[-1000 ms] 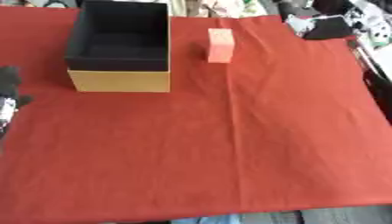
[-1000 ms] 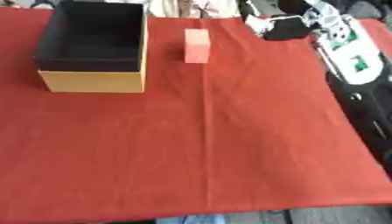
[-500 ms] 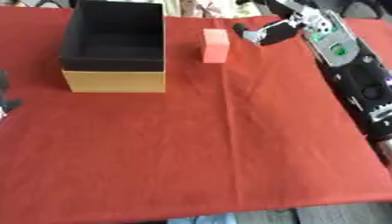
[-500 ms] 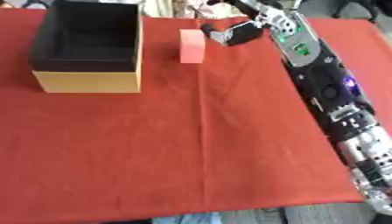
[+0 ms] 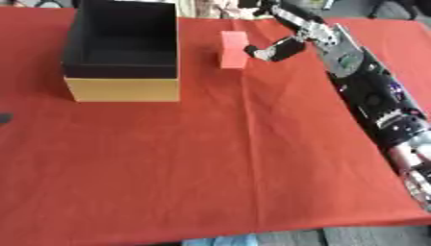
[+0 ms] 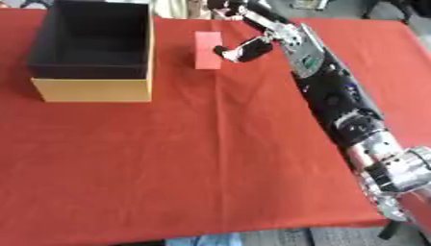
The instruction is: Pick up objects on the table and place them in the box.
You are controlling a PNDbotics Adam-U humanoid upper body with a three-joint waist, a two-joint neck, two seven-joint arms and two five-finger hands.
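Observation:
A pink-red block (image 6: 207,50) stands upright on the red cloth, just right of the box (image 6: 93,90), which is black inside with tan outer walls and an open top. My right arm stretches in from the lower right, and my right hand (image 6: 268,30) is at the block's right side. Its thumb (image 6: 238,52) almost touches the block's right face, while its fingers (image 6: 227,7) reach up behind the block, spread and not closed on it. Of my left hand only a dark sliver (image 5: 3,117) shows at the left edge.
The red cloth (image 5: 210,168) covers the whole table, with its front edge near the bottom of the view. Clutter and dark equipment lie beyond the far edge (image 5: 252,4).
My right arm has come in from the far right and stretched across to the block's right side. The left hand has slipped almost out of view. The block and box have not moved.

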